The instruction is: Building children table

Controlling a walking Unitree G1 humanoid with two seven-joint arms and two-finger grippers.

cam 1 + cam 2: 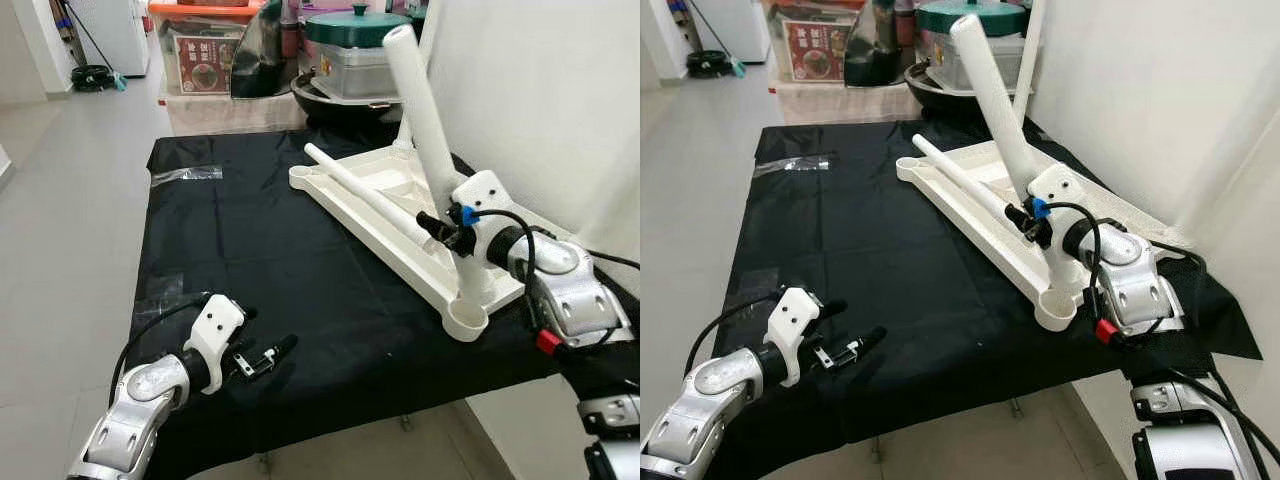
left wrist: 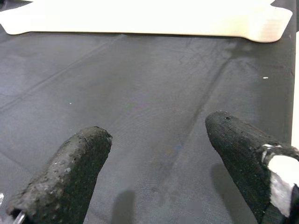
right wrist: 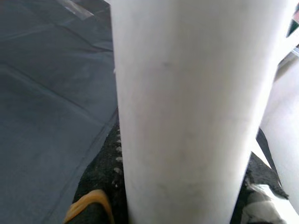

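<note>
Left eye view: right gripper pinches leg, seating it in tabletop corner socket; next, push down. Left gripper spread, idle.

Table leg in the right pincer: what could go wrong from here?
1. The white leg leans well off upright above the corner socket, so pushing down now could jam it or lever the tabletop up.
2. That socket sits near the black-covered table's front edge; a sideways shove could slide the tabletop off.
3. The right pincer grips the leg low, and the left pincer, open, hovers away, bracing nothing.
</note>
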